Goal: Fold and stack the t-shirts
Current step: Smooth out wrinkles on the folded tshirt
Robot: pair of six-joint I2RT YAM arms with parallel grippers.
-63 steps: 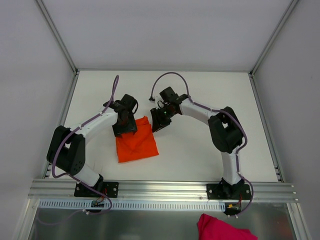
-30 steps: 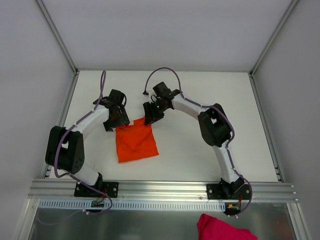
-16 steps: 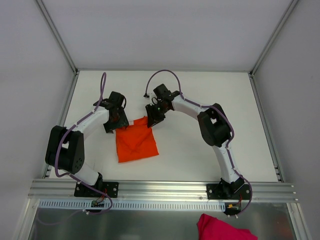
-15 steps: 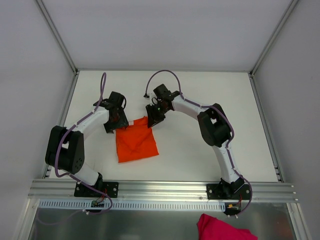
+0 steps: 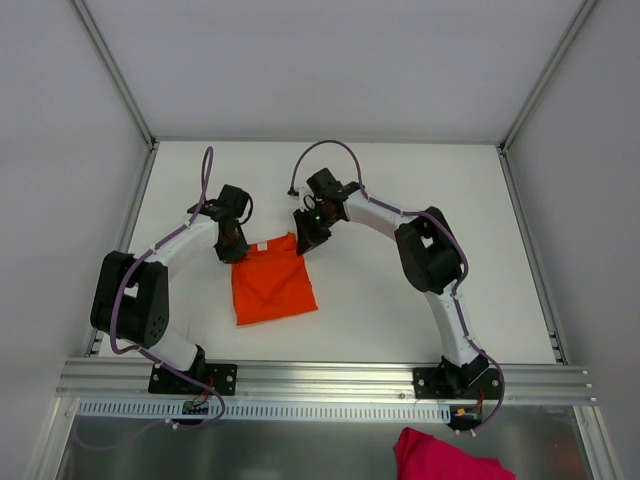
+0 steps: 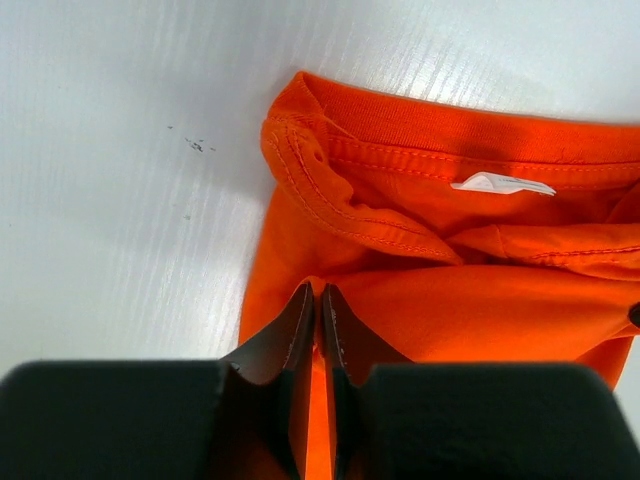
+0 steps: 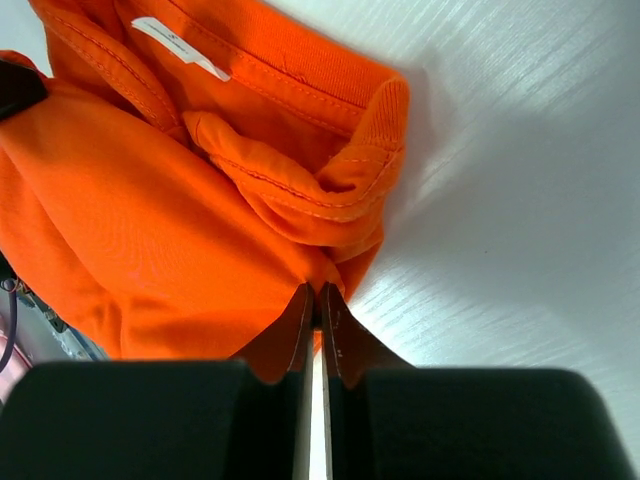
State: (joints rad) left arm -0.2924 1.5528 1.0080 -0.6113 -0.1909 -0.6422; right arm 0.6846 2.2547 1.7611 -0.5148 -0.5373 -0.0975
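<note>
I count one orange t-shirt [image 5: 271, 285] on one table [image 5: 420, 180]. That shirt carries one small white neck label [image 6: 500, 184]. One pink cloth [image 5: 445, 458] lies below the single metal rail [image 5: 320, 378] at the near edge, so I see two pieces of fabric in all. I have two arms, the left arm [image 5: 175, 243] and the right arm [image 5: 400, 222]. The left fingers [image 6: 285, 340] number two and the right fingers [image 7: 288, 345] number two, four altogether. There are two purple cables, a left cable [image 5: 207, 170] and a right cable [image 5: 330, 147].
</note>
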